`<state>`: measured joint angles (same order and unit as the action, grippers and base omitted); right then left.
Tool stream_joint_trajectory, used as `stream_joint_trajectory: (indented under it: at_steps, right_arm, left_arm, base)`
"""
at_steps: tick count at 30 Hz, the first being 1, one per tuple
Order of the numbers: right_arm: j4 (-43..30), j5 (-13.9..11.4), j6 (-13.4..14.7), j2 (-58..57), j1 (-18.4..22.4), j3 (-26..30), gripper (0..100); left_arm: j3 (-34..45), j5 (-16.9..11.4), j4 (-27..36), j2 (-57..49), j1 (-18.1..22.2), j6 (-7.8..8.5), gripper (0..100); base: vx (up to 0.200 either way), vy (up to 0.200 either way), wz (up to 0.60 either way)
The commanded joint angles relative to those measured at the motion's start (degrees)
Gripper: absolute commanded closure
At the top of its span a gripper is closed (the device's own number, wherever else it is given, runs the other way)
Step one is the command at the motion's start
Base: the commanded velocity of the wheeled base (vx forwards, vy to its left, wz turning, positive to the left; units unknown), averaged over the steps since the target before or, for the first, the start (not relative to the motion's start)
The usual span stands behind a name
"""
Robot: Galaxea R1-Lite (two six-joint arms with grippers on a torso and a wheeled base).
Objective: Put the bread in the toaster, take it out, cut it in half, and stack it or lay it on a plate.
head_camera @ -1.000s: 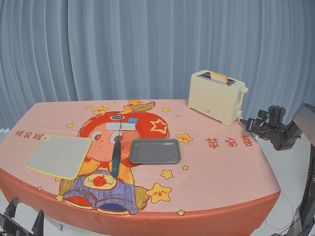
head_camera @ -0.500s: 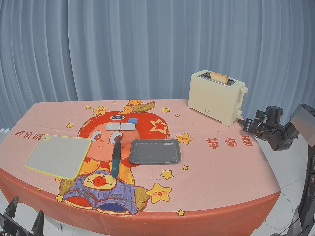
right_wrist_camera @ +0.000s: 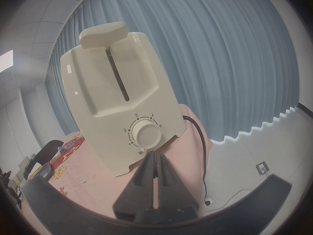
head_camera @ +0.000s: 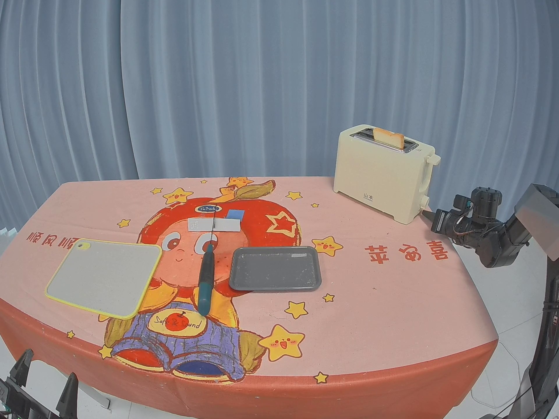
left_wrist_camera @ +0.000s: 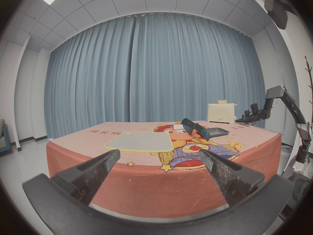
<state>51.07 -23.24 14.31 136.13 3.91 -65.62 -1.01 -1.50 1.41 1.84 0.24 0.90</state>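
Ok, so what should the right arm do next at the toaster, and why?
Probably lift the shut right pincer up to the lever and press it down. The lever sits at the top of its travel, the bread stands proud of the toaster, and the pincer points at the dial, below the lever.

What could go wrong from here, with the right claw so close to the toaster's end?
1. The shut right claw points at the dial, well under the raised lever. Going forward, it may turn the dial or push the toaster away.
2. The black cord runs down off the table beside the claw. The arm might snag it and pull the toaster.
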Motion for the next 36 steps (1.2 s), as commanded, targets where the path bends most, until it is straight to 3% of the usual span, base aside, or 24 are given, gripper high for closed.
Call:
stream_joint_trajectory:
  at_steps: [1, 36]
  right_arm:
    - [0.1, -0.1, 0.0, -0.3, 0.0, 0.2, 100]
    - [0.2, 0.0, -0.1, -1.1, -1.0, 1.4, 100]
  left_arm:
    - [0.6, 0.0, 0.0, 0.1, 0.0, -0.02, 0]
    - [0.5, 0.0, 0.0, 0.1, 0.0, -0.02, 0]
  base:
    - [0.000, 0.000, 0.00]
    - [0.000, 0.000, 0.00]
